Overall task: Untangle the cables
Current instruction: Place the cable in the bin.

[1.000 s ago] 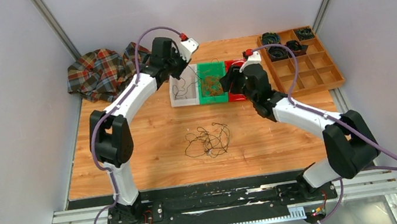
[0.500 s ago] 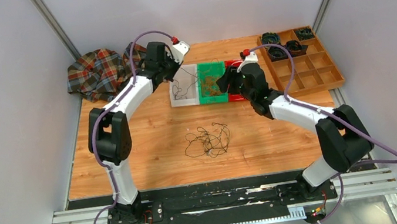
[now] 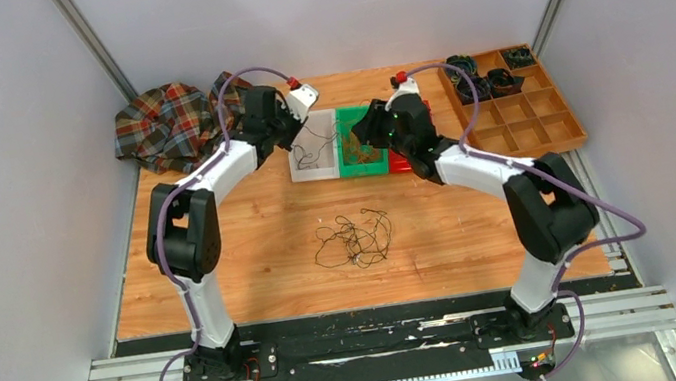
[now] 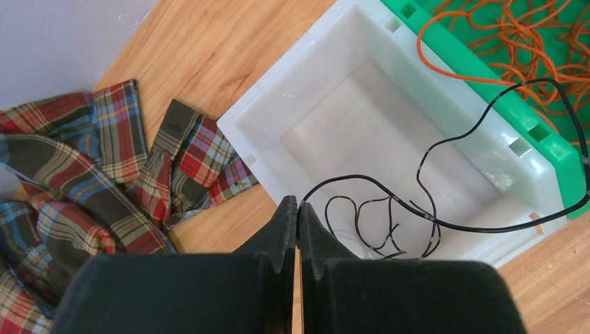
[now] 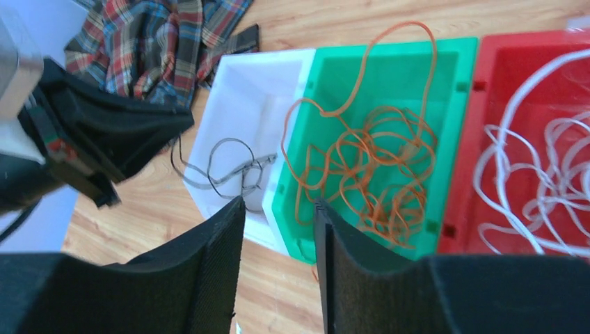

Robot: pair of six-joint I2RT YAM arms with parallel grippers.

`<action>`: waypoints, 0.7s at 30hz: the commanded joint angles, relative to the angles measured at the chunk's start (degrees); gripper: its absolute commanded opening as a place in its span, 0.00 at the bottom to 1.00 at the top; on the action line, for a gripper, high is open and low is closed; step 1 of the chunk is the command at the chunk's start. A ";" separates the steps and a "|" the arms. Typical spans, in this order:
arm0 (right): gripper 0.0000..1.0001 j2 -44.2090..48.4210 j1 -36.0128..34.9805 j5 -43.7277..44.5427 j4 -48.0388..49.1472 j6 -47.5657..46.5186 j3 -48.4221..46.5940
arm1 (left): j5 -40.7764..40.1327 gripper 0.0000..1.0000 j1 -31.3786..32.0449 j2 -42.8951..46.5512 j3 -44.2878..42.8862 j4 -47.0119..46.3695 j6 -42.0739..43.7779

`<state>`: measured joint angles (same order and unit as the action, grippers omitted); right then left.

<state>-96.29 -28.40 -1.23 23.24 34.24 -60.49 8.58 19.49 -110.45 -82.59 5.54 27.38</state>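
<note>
My left gripper (image 4: 298, 206) is shut on a thin black cable (image 4: 348, 177) at the left edge of the white bin (image 4: 292, 66). The cable loops inside that bin and one strand crosses onto the green bin (image 4: 549, 146). My right gripper (image 5: 278, 205) is open and empty, above the near edge of the green bin (image 5: 389, 50). Orange cables (image 5: 376, 167) fill the green bin and white cables (image 5: 549, 160) lie in the red bin (image 5: 466, 181). A tangle of black cables (image 3: 353, 239) lies mid-table. The top view shows the left gripper (image 3: 291, 139) and the right gripper (image 3: 367, 127).
A plaid cloth (image 3: 167, 120) is bunched at the back left, close to the left arm. A wooden compartment tray (image 3: 525, 112) with dark coiled rolls (image 3: 489, 79) stands at the back right. The three bins sit side by side at the back middle.
My left gripper has moved down and a little to the left, with the black cable. My right arm has swung left from the red bin to the green bin.
</note>
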 commanded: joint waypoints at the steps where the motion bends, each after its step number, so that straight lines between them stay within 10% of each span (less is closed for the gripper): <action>1: 0.36 -6.38 -1.53 -0.08 3.67 4.60 -6.52 | 4.18 0.00 -1.51 3.14 0.80 -2.62 -1.50; 21: 0.21 -25.43 -11.77 12.04 -1.01 6.72 -25.14 | 7.87 0.00 -4.37 4.67 -1.30 1.15 -6.32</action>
<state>-120.66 -40.01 7.31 23.38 40.71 -84.40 14.33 15.11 -108.25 -82.48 6.61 23.03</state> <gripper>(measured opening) 0.217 0.017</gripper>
